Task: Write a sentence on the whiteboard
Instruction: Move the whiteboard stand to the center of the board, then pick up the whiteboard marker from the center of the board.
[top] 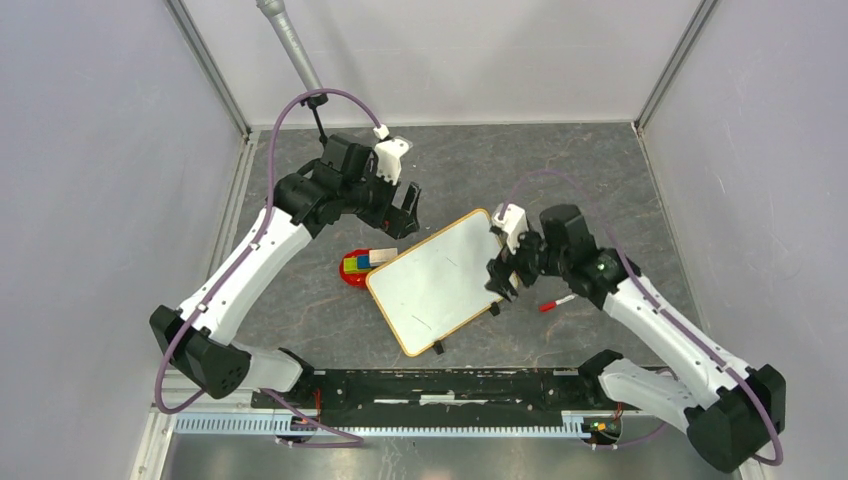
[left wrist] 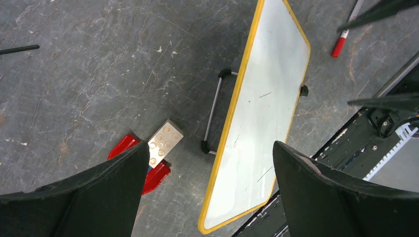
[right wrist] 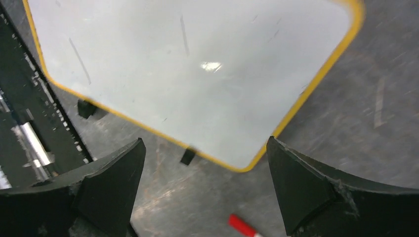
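The grey surface [top: 620, 180] carries the whiteboard [top: 440, 280] propped up on its wire stand and askew near its middle, nearer the near edge. The board's face is bare but for faint scratches, so the writing seems not yet begun. The left pincer [top: 403, 222] hangs open and empty by the board's far-left corner. The right pincer [top: 498, 280], also spread and empty, hovers over the board's right side. A red marker pen [top: 557, 302] lies just off that side. The pen likely comes first: set the right jaws square across its barrel, gripping mid-length so the tip can angle down.
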`<state>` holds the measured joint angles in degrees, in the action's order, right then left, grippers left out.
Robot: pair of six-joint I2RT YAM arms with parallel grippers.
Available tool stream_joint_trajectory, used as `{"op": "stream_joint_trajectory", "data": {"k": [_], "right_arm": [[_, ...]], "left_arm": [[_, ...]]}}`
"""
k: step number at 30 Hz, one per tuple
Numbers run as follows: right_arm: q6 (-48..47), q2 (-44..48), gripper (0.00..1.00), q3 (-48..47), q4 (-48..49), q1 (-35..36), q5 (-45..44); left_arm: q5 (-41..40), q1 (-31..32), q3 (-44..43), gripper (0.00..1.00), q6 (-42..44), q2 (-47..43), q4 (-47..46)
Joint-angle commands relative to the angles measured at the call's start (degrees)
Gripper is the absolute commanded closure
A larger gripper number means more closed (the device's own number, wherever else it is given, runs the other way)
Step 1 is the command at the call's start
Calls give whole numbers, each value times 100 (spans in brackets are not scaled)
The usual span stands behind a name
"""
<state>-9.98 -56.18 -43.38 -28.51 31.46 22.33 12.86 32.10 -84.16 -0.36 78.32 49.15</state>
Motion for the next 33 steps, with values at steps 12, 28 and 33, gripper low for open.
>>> {"op": "stream_joint_trajectory", "data": {"k": [12, 28, 33], "right_arm": [[-6720, -732, 7, -388, -2484, -2112, -404], [-9191, -1308, 25, 871, -1365, -2726, -864], [-9196, -1721, 38, 809, -1350, -2729, -886]], "left_arm": [[872, -28, -895, 0, 1118, 256, 801], [1281, -19, -736, 0, 1191, 360, 870], [1289, -27, -698, 0, 1236, 365, 906]]}}
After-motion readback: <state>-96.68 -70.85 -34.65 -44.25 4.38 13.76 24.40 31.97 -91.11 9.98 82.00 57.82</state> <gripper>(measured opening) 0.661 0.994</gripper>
